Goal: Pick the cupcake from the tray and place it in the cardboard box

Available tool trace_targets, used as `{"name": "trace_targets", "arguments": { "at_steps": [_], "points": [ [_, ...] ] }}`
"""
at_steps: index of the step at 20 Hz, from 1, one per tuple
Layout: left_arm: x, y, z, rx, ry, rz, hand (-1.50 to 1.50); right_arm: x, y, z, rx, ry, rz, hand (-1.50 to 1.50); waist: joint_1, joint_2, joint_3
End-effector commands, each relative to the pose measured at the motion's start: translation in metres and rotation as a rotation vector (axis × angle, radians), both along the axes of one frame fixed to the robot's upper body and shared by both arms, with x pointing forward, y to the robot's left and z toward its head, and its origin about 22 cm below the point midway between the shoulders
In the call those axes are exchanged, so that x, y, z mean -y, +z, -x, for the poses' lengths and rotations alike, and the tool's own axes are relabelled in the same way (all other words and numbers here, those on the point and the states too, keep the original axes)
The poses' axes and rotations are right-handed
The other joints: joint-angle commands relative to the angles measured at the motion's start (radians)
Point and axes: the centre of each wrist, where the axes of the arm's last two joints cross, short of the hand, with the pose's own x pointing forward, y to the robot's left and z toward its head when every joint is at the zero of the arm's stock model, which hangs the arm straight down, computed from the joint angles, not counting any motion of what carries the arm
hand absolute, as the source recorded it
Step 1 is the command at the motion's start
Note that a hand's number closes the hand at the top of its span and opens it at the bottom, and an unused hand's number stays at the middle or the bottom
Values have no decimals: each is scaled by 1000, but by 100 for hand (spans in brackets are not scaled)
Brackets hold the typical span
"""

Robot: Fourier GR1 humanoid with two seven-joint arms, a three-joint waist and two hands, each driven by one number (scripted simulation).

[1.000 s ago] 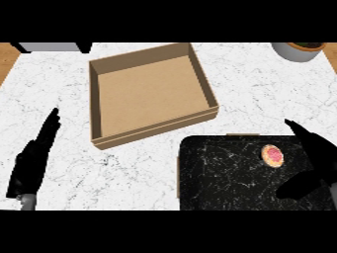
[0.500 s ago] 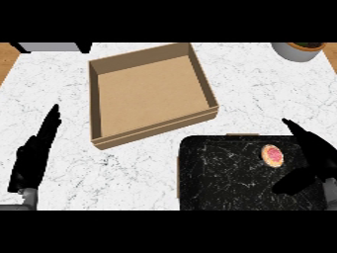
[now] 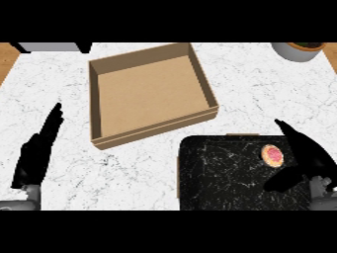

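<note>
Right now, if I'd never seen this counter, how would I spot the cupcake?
Find the black tray at the near right of the white marble counter, just below the open cardboard box. Near the tray's right edge, beside the robot's right hand, sits the cupcake: small, round, pink-topped, the only thing on the tray.

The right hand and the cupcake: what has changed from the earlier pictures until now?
The right hand has shifted slightly left and toward the cupcake, its fingers open; it has not taken hold. The left hand edged slightly up and right, open over the counter. The cupcake lies where it was on the black tray, and the cardboard box has not moved.
</note>
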Motion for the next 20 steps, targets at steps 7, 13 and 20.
{"name": "trace_targets", "arguments": {
  "at_steps": [7, 13, 20],
  "points": [
    [-4, 14, -9, 0, 5, -10, 0, 16, -26, 10, -29, 8, -7, -150, -3, 0, 0],
    [-1, 15, 3, 3, 1, -10, 0, 3, -18, -12, -73, 39, -7, -150, 0, 0, 0],
    [-4, 7, 3, 9, -2, -10, 0, -14, -27, -21, 118, 23, 148, 150, 3, 1, 0]
  ]
}}
